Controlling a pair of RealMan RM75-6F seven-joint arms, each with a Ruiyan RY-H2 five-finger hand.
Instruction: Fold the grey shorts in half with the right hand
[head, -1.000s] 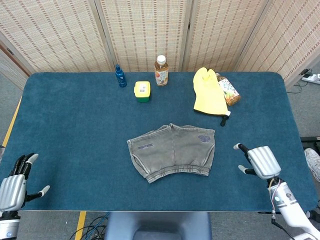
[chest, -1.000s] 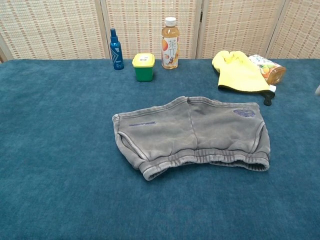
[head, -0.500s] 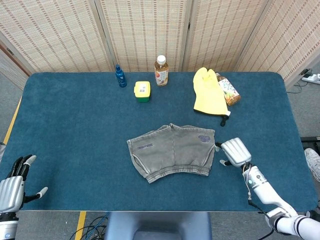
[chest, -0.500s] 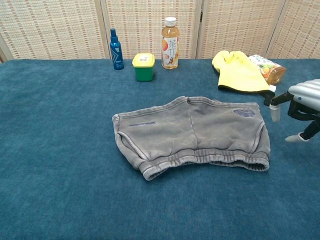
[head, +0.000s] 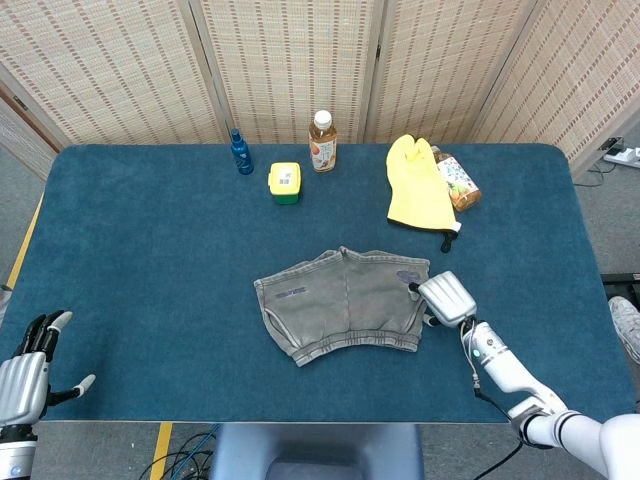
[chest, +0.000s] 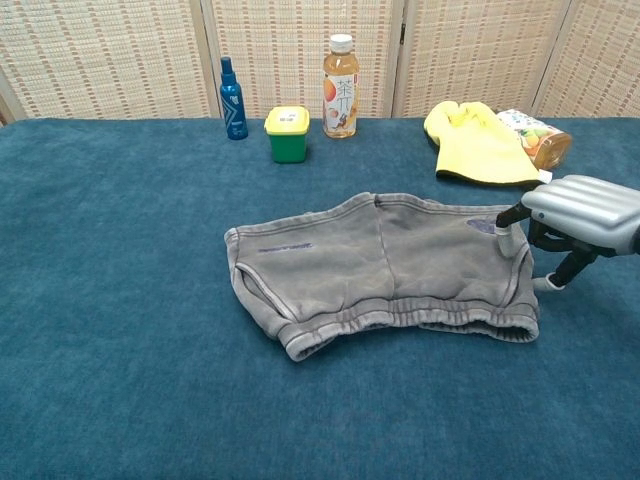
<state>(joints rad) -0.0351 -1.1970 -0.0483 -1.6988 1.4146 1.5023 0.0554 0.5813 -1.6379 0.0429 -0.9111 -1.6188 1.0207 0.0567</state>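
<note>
Along the far edge of the blue table (head: 130, 250) stand a small blue bottle (head: 240, 152), a yellow-lidded green box (head: 285, 184) and a tea bottle (head: 322, 141); a yellow glove (head: 418, 192) lies beside a toppled bottle (head: 458, 180). The grey shorts (head: 345, 303) lie flat mid-table. The right hand (head: 445, 298), palm down, fingers apart, holds nothing and reaches the shorts' right edge. The left hand (head: 28, 368) hangs open at the near left corner

left robot hand (head: 25, 372), frame-cropped

The shorts (head: 345, 304) lie mid-table; the right hand (head: 446, 298) sits at their right edge — bottles, tub and glove behind.
</note>
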